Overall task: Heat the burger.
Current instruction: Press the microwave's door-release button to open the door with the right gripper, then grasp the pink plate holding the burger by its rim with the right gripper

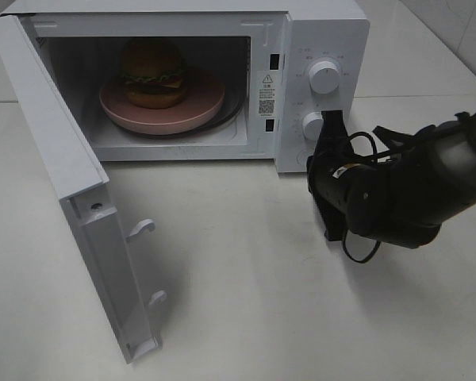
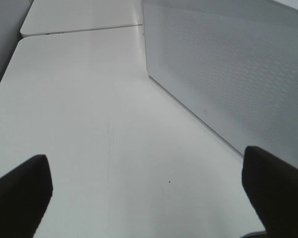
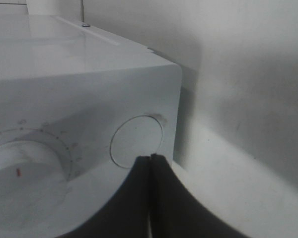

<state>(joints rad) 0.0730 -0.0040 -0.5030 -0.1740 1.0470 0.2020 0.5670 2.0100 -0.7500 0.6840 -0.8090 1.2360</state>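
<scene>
Burger: the burger (image 1: 152, 73) sits inside the microwave (image 1: 325, 32), centred on a pink plate (image 1: 200, 111) well back in the cavity.
Door: the door (image 1: 55, 151) stands wide open, so I judge heating has not begun.
How it will handle: I reckon it is light, with a glossy bun that could slip between fingers. The stacked layers (lettuce, cheese, patty) look likely to shift if squeezed.
Where to hold: I would not pinch the bun. I'd move it by the plate's rim at the front, where there is bare edge.
Right gripper: the right gripper (image 3: 150, 161) has its fingers pressed together with nothing between them. The tips are at the round button (image 3: 136, 141) under the lower knob (image 1: 312, 125); I cannot tell whether they touch it.
Left gripper: the left gripper (image 2: 146, 183) is spread wide and empty, low over the table (image 2: 79, 124) beside a perforated white panel of the microwave.
Counts: one burger, one plate, one microwave, two knobs counting the upper knob (image 1: 324, 77), one round button, and two latch hooks (image 1: 141, 228) on the door.
</scene>
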